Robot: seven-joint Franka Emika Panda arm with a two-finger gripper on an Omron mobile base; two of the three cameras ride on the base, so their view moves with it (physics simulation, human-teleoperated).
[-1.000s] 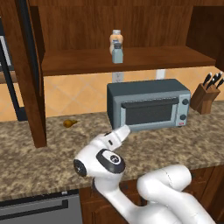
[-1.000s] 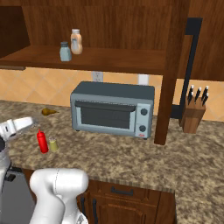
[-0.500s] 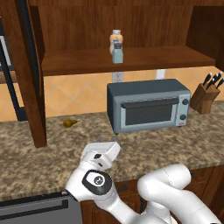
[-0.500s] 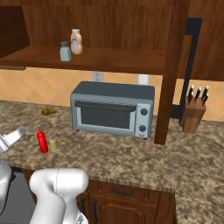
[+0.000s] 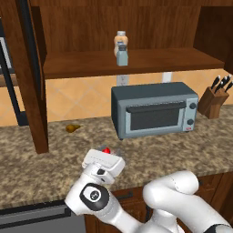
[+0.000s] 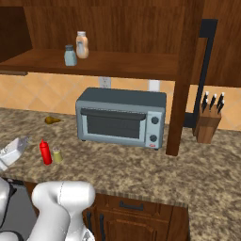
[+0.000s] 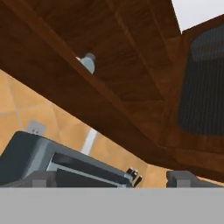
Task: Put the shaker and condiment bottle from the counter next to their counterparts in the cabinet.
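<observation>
The red condiment bottle [image 6: 45, 151] stands upright on the speckled counter [image 6: 141, 169], and the small yellow-green shaker [image 6: 57, 155] stands just to its right. My gripper [image 6: 21, 142] hovers open and empty to the left of the bottle, near the counter's front edge. From the left, the white hand [image 5: 105, 159] covers all but the red tip of the condiment bottle [image 5: 106, 150]. On the cabinet [image 6: 122, 63] shelf stand the counterparts, a grey-blue shaker [image 6: 70, 55] and a tan bottle [image 6: 82, 44]. The hand view looks up at that grey-blue shaker [image 7: 89, 62], its fingertips [image 7: 41, 179] wide apart.
A grey toaster oven [image 6: 122, 117] sits at the back of the counter below the shelf. A wooden post [image 6: 181, 84] and a knife block [image 6: 209, 122] stand to its right. A small brown object [image 6: 52, 120] lies by the wall on the left.
The hand has dropped from a raised pose pointing at the oven to low over the counter's front edge. The bottle and shaker have not moved.
</observation>
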